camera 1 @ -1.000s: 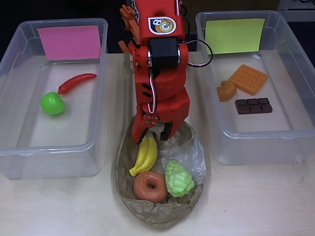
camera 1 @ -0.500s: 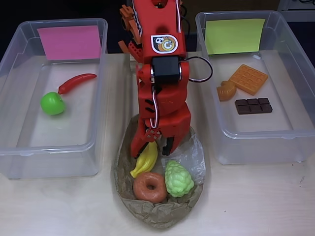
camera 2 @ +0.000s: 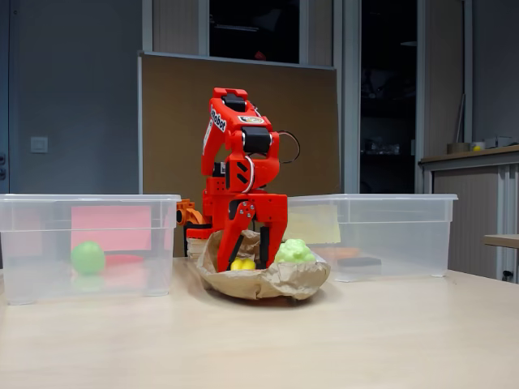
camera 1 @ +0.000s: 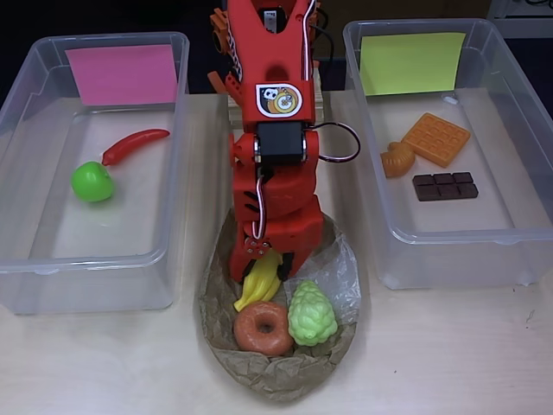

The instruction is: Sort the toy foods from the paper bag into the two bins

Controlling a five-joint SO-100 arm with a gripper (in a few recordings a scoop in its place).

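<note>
Since the earlier frames the gripper (camera 1: 270, 275) has sunk further into the bag (camera 1: 276, 376), its fingers now apart astride the bananas' (camera 1: 259, 290) upper end, beside the donut (camera 1: 263, 328) and grapes (camera 1: 312, 314). This looks like the grasping step: next, close, lift, and carry to the pink bin (camera 1: 26, 268), likely, where apple (camera 1: 92, 181) and chili (camera 1: 135, 144) lie. The arm hides the fingertips, so contact is unclear.

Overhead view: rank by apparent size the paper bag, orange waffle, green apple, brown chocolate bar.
Largest to smallest as they look in the overhead view:
1. Crumpled brown paper bag, by far the largest.
2. Orange square plastic waffle.
3. Brown segmented plastic chocolate bar, close to the waffle; the bar is narrower.
4. Round green plastic apple, smallest.
</note>
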